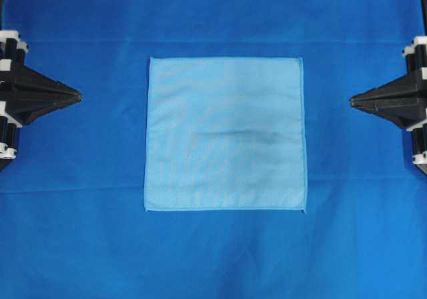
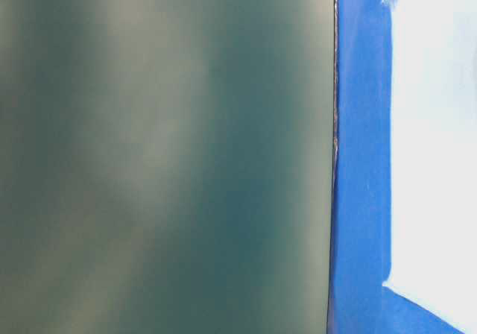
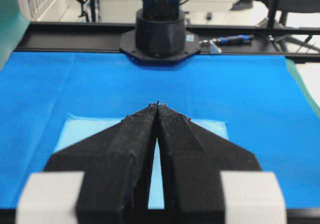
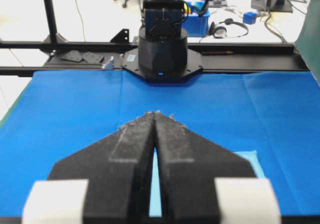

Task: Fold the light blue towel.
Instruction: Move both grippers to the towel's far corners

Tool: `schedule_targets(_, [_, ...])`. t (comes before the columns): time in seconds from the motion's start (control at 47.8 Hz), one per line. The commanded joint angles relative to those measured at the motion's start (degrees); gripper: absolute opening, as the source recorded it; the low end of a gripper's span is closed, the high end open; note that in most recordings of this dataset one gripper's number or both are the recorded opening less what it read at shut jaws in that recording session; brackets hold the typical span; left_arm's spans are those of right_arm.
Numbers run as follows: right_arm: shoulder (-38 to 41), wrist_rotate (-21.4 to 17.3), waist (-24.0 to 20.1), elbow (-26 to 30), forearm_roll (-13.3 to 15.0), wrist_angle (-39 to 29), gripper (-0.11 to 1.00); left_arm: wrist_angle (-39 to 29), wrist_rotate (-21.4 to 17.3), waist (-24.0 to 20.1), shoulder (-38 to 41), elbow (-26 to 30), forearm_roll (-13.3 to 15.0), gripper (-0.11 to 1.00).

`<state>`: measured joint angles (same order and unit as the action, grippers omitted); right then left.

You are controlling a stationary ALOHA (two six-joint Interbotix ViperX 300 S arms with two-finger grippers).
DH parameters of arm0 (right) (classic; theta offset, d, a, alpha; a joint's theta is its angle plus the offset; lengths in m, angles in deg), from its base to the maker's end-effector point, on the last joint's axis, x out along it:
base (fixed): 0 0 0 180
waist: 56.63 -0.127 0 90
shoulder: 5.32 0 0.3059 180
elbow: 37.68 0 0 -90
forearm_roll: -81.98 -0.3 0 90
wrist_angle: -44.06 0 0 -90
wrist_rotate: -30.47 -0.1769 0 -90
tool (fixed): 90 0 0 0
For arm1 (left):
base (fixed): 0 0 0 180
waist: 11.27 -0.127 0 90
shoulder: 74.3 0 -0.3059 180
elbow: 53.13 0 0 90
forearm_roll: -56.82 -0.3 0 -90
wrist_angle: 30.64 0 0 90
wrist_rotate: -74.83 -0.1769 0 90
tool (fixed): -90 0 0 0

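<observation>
Light blue towel lies flat (unfolded) on royal-blue sheet.

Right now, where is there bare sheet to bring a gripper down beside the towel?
Bare royal-blue sheet rings the light blue towel: strips between it and the shut left gripper and shut right gripper, plus bands above and below. Nowhere crowded.
</observation>
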<state>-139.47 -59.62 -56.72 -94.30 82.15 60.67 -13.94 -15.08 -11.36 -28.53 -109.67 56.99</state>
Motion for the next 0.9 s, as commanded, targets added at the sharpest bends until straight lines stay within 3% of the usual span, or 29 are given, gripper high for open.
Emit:
schedule_targets(0.0, [0.70,0.00,1.05,1.85,0.00,0.44,0.00,0.79,-0.26,-0.35,2.20,1.49,0.97,0.00])
schedule_targets(0.272, [5.01,-0.70,8.53,3.78,-0.26,-5.98,0.00,5.89,0.53,-7.21,12.66,1.85,1.05,0.00])
schedule_targets(0.418, [9.58,-1.85,14.41,4.04,-0.35,-7.12,0.00,5.89,0.70,-12.66,20.21,3.69,1.05,0.00])
schedule_targets(0.565, [16.17,-3.08,21.01,4.31,-0.35,-8.35,0.01,6.06,0.53,-15.29,26.89,5.80,1.05,0.02])
schedule_targets(0.649, [20.30,-2.99,23.55,5.10,-0.26,-8.88,0.03,6.06,0.44,-16.79,31.38,6.68,1.05,0.18])
schedule_targets(0.837, [31.29,-2.46,28.48,7.56,0.70,-9.84,0.56,6.15,0.35,-19.95,39.73,8.61,1.05,0.73])
schedule_targets(0.879, [33.75,-2.37,29.00,8.17,1.14,-9.84,0.59,6.33,0.35,-20.65,41.48,9.05,1.05,0.81])
